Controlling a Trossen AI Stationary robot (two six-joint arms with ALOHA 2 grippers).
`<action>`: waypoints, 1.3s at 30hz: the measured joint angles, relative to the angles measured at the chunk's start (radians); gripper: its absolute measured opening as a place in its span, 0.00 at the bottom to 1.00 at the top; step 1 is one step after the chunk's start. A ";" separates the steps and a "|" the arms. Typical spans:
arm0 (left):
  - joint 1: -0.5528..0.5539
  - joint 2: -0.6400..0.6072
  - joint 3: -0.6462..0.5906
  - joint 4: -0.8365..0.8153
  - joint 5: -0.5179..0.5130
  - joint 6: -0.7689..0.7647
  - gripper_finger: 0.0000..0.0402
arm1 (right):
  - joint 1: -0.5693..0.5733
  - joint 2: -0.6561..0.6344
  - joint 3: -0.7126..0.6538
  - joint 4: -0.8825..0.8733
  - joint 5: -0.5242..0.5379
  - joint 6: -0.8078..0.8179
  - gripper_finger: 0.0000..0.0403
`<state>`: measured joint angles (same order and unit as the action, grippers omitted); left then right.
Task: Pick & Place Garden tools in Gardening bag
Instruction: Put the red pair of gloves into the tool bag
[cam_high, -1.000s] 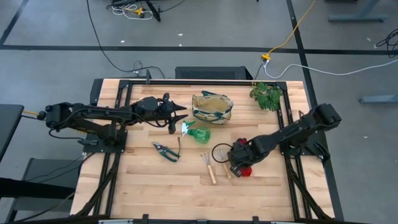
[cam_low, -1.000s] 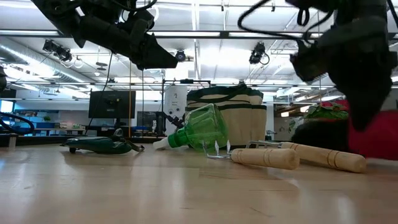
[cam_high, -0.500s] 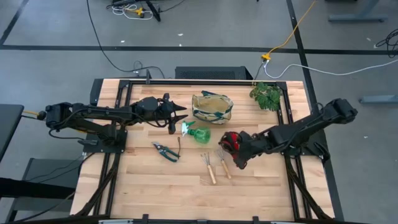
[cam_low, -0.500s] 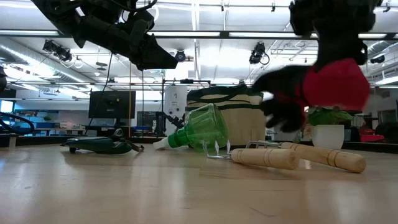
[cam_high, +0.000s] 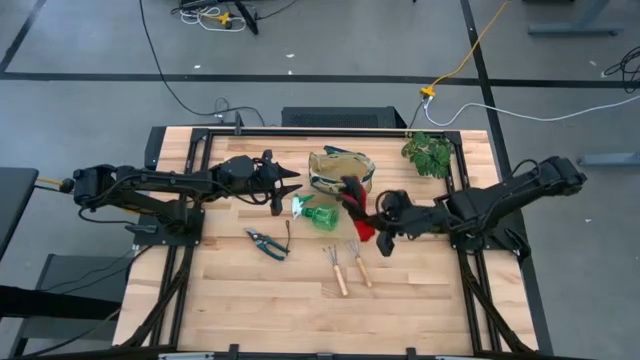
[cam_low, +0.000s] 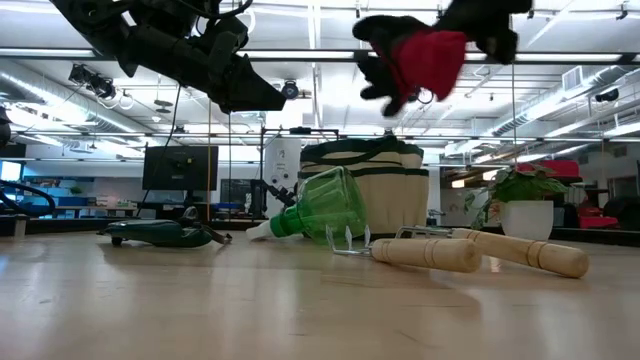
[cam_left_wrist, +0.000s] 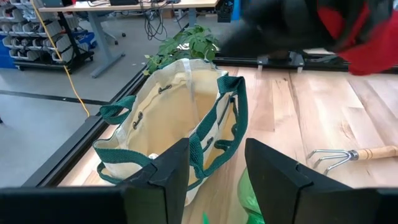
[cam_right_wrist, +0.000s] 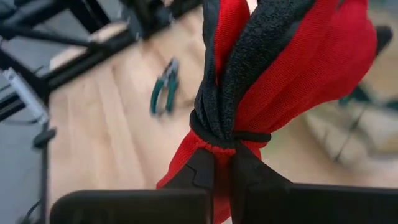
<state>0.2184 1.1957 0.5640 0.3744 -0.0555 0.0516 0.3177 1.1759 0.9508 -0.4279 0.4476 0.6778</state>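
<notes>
The red-and-black gloves (cam_high: 356, 208) hang in the air just right of the beige gardening bag (cam_high: 342, 172), with my right gripper (cam_high: 375, 222) shut on them. In the low view the gloves (cam_low: 415, 55) are high above the bag (cam_low: 375, 190). The green spray bottle (cam_high: 318, 214) lies on its side in front of the bag. The shears (cam_high: 268, 243) and two wooden-handled rakes (cam_high: 346, 266) lie flat nearer the front. My left gripper (cam_left_wrist: 217, 168) hovers open to the left of the bag (cam_left_wrist: 180, 118), pointing at it. My right gripper pinches the bunched red cloth (cam_right_wrist: 219, 154) of the gloves between its two fingers (cam_right_wrist: 198, 175), just behind a dark band that ties them together. It comes from the table's right, slanting down. The gloves stick out past the fingertips toward the bag, clear of the table.
A leafy plant (cam_high: 428, 152) stands at the far right corner. Black frame rails run along the table's left and right sides. Bare wood lies in front of the rakes and along the near edge.
My right gripper has risen from the table with the gloves and gone toward the far edge and the bag, its wrist turning as it went. The gloves, which lay on the table beside the rakes, are now lifted clear and held high beside the bag.
</notes>
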 joint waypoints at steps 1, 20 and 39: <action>0.000 0.000 0.000 0.000 0.000 -0.005 0.41 | -0.009 0.000 0.000 0.022 0.016 -0.030 0.02; 0.000 0.000 0.000 0.000 0.000 -0.016 0.40 | -0.120 0.000 0.000 0.237 0.309 -0.414 0.02; 0.000 0.000 0.000 0.001 0.000 -0.016 0.40 | -0.209 0.001 -0.336 0.902 0.435 -0.660 0.02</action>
<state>0.2184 1.1957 0.5638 0.3752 -0.0555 0.0355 0.1090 1.1770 0.6144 0.4743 0.8825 0.0177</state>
